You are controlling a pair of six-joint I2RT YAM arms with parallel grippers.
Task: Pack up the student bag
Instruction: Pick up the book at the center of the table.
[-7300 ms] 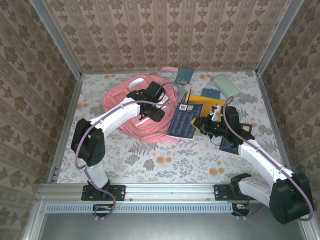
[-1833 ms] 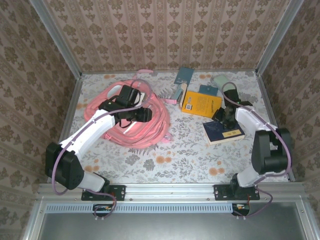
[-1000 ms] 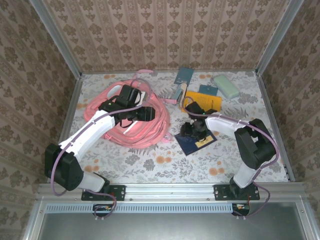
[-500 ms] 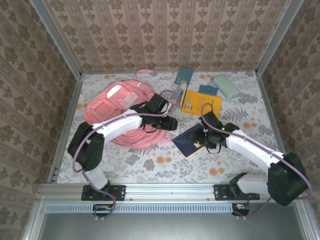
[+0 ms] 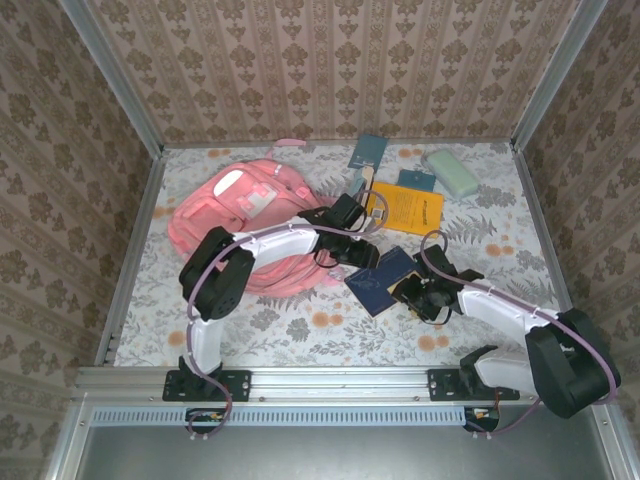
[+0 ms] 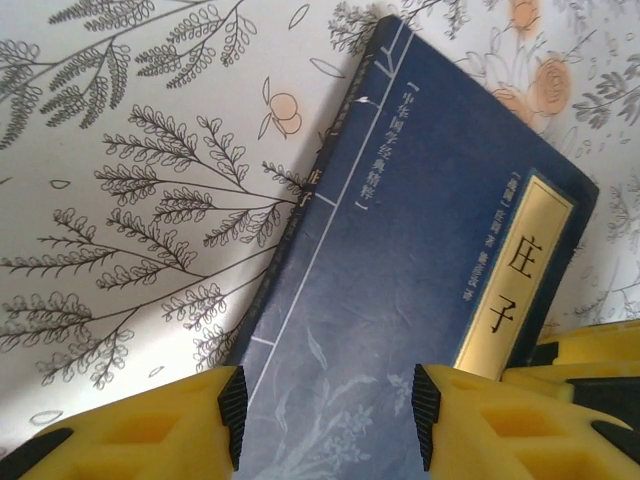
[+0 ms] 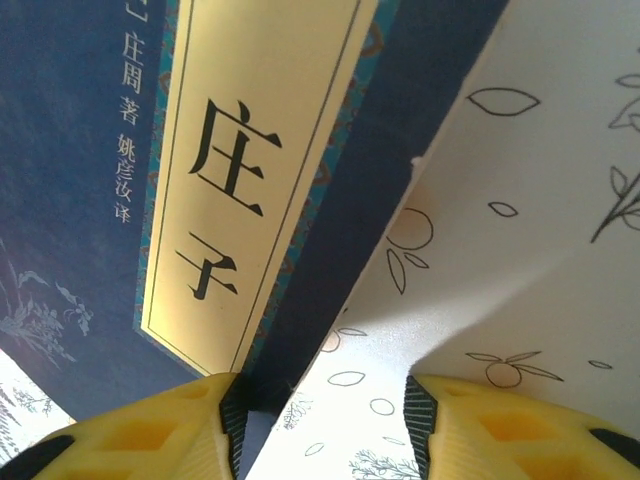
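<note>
Left wrist view: the left gripper hangs with jaws parted over the dark blue book, having moved here from the edge of the student bag. The bag lies at the back left of the table, a little further left than before. The right gripper, also parted, straddles the book's corner, perhaps touching it.

Both arms bent inward, left pincer parted, right pincer parted

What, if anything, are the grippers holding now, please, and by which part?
Nothing is gripped: the left gripper hangs open over the dark blue rectangular book, the right gripper open at its corner.
</note>
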